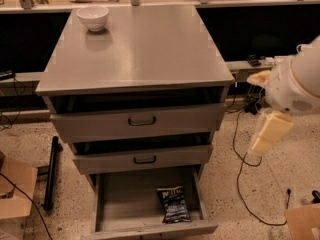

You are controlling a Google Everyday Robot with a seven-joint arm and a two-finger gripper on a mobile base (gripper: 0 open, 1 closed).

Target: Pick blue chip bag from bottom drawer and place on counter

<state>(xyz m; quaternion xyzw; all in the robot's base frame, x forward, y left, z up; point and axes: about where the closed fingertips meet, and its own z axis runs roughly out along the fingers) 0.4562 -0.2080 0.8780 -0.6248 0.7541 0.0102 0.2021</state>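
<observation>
The blue chip bag (174, 204) lies flat on the floor of the open bottom drawer (125, 204), towards its right front. The counter (145, 49) is the grey steel top of the drawer cabinet. My white arm (297, 81) comes in from the right edge. Its cream-coloured gripper (270, 131) hangs in the air to the right of the cabinet, level with the top drawer in the picture. It is well above and to the right of the bag and touches nothing.
A white bowl (93, 17) stands on the counter's back left corner. Two drawers with black handles (142, 121) are slightly open above the bottom one. Cables (240, 154) lie on the floor at the right, cardboard boxes (15, 194) at the left and lower right.
</observation>
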